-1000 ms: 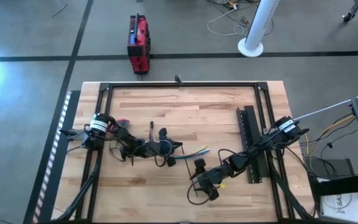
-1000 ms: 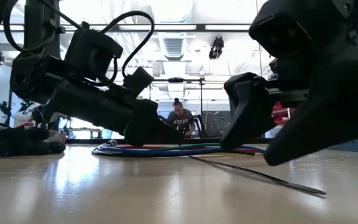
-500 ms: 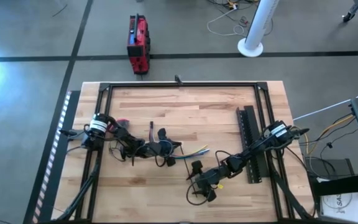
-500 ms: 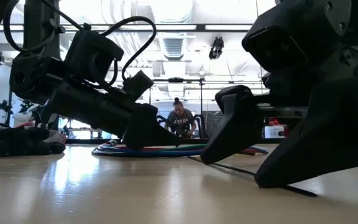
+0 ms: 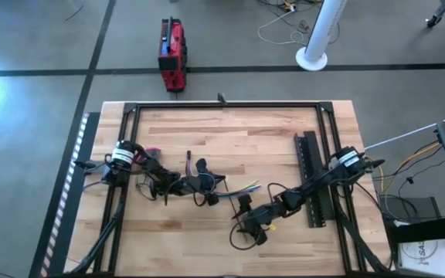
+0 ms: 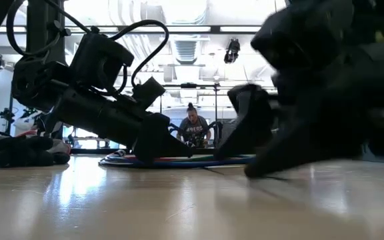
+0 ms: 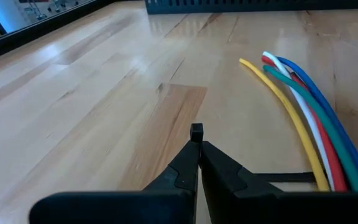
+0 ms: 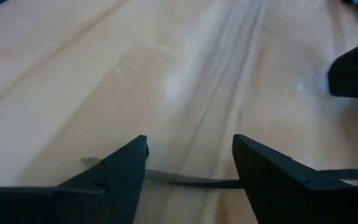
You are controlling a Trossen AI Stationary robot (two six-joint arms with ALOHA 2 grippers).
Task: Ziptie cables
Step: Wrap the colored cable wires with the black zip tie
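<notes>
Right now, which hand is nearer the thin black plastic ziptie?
Right. The right hand is open, its fingers over the thin black plastic ziptie on the wooden table. The left hand is shut, beside the coloured wire bundle.

Right hand [image 5: 242,214] now nearer the ziptie.

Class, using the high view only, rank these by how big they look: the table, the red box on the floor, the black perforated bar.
1. Table, by far.
2 and 3. Perforated bar and red box look alike; the bar is longer, the box wider, and the right arm hides part of the bar.
</notes>
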